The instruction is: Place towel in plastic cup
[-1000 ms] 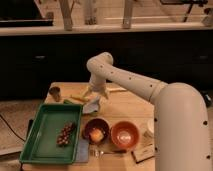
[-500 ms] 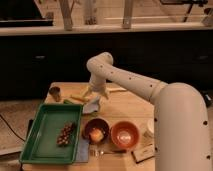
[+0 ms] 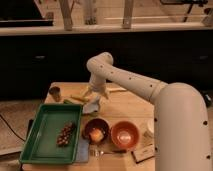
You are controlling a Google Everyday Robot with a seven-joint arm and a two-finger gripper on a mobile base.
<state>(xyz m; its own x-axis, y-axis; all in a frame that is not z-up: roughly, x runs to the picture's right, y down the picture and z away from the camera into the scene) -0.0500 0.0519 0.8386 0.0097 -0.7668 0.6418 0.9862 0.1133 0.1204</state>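
Note:
A pale grey-blue towel (image 3: pixel 92 106) lies crumpled on the wooden table (image 3: pixel 135 107), just beyond the dark bowl. My gripper (image 3: pixel 97 95) hangs from the white arm right above the towel without touching it. A small dark cup (image 3: pixel 54 92) stands at the table's far left corner. A white cup-like object (image 3: pixel 150 126) sits at the right, partly hidden by my arm.
A green tray (image 3: pixel 47 132) with a bunch of grapes (image 3: pixel 66 134) fills the front left. A dark bowl with an orange fruit (image 3: pixel 96 132) and an orange bowl (image 3: pixel 124 134) stand in front. A yellow item (image 3: pixel 79 98) lies left of the towel. A fork (image 3: pixel 107 151) lies near the front edge.

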